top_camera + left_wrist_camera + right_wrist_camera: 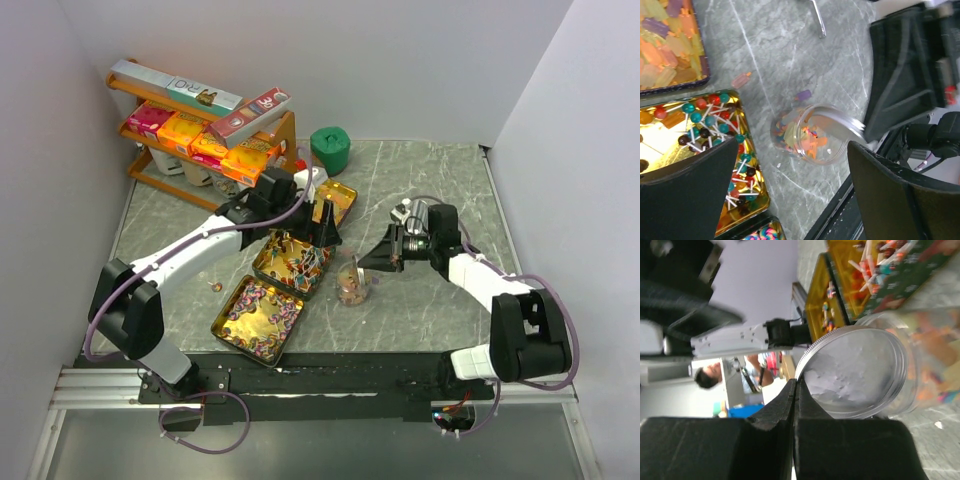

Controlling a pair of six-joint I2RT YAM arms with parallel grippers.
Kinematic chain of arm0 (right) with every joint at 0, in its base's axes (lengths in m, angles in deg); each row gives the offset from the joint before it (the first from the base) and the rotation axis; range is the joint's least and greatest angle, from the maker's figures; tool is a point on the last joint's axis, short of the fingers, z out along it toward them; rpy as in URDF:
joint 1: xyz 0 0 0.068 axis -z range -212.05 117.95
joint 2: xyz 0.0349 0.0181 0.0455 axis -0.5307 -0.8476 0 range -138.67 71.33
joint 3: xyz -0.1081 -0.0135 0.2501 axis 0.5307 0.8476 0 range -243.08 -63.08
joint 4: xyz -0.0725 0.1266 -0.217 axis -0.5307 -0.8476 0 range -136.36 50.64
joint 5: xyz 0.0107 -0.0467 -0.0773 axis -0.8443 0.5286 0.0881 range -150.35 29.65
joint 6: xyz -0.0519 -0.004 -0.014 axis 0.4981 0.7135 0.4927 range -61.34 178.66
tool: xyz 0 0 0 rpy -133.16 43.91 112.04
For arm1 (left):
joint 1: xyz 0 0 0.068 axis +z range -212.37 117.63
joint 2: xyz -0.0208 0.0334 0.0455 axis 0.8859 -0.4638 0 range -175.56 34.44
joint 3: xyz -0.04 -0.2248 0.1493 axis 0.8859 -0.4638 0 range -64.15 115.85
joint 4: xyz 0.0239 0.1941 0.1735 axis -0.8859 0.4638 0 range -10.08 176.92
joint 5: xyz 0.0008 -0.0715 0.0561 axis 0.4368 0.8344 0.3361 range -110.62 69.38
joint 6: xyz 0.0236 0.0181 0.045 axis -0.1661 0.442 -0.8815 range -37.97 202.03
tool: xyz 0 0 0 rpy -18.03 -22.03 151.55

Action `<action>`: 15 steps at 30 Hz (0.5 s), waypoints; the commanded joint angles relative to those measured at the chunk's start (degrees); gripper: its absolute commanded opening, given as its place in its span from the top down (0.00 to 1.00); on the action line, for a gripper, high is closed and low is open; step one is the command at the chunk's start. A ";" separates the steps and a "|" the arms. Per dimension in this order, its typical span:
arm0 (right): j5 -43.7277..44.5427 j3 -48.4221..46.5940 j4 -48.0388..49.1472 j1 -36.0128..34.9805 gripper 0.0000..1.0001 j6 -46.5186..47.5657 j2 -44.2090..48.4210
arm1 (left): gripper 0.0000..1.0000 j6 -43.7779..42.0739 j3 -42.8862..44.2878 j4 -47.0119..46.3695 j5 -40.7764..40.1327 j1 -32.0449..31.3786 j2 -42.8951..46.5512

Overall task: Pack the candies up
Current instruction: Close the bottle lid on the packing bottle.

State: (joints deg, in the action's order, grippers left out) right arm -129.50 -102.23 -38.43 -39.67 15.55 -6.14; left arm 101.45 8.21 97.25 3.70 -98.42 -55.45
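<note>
Candies (809,139) of mixed colours are lying inside a clear jar (352,286) that is sitting on the grey desk (430,190) between the two arms. The right claw (794,390) is pinching the rim of the jar's lid, its jaws nearly closed with only the thin rim between them. The left claw (327,232) is hanging spread wide and empty just beside the jar, over the edge of a gold tray (760,192) of lollipops (705,120). More sweets are filling a far tray (345,190) and a near tray (222,322). Two loose sweets (741,80) are lying on the desk near the jar.
</note>
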 commanded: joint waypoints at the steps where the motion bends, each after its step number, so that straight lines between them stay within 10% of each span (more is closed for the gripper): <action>1: 4.10 4.26 7.93 0.94 1.00 -4.69 -1.80 | 0.04 0.97 0.15 -2.56 -1.73 -1.21 0.41; 15: 10.17 4.97 0.15 4.36 0.75 0.38 0.83 | 0.04 1.59 0.86 -2.82 -1.99 -1.65 -0.82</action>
State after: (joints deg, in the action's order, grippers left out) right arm -127.44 -96.49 -29.12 -36.67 7.79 -7.01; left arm 102.55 8.21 96.87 1.99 -99.65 -55.87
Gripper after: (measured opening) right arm 0.236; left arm 0.967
